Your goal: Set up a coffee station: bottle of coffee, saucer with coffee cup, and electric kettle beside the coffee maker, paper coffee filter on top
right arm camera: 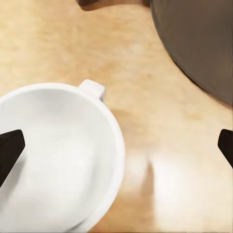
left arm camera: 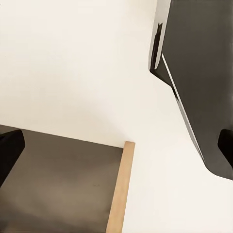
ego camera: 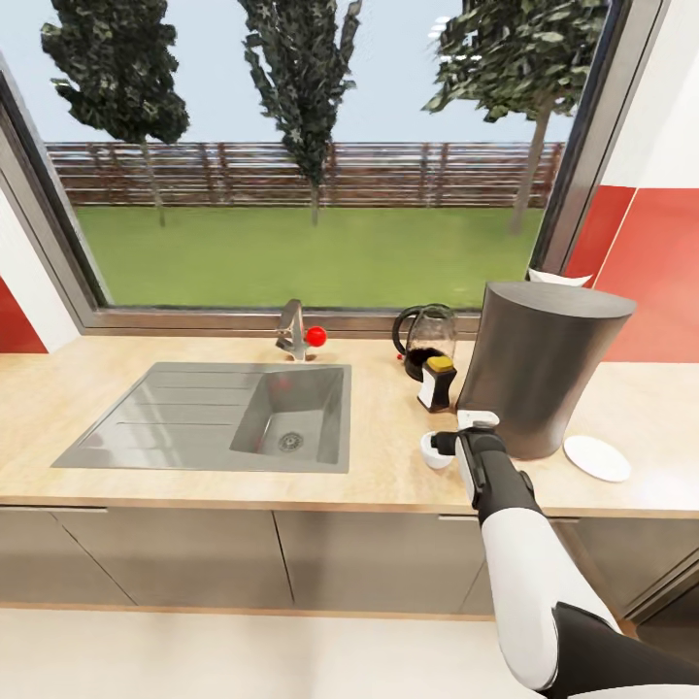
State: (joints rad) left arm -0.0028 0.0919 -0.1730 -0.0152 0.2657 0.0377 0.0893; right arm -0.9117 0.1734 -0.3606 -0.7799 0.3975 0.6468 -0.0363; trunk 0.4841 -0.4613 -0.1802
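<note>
The tall dark grey coffee maker [ego camera: 539,374] stands on the beige countertop [ego camera: 97,388], right of the sink. Just left of it are the brown yellow-capped bottle of coffee [ego camera: 437,382] and, behind that, the glass electric kettle [ego camera: 425,339]. The white coffee cup [ego camera: 434,450] [right arm camera: 58,160] sits on the counter in front of the bottle. My right gripper [ego camera: 449,444] [right arm camera: 116,148] is open right above it, one fingertip [right arm camera: 9,150] over the cup's bowl, the other beyond its rim. The saucer [ego camera: 596,457] lies bare right of the coffee maker. A white paper coffee filter [ego camera: 561,278] peeks over the maker's far rim. My left gripper [left arm camera: 116,150] is open on nothing.
A steel sink [ego camera: 209,417] with a faucet [ego camera: 292,330] and red knob fills the counter's left half. A large window backs the counter. In the left wrist view, pale floor, a dark cabinet panel [left arm camera: 58,184] with a wood edge [left arm camera: 121,189].
</note>
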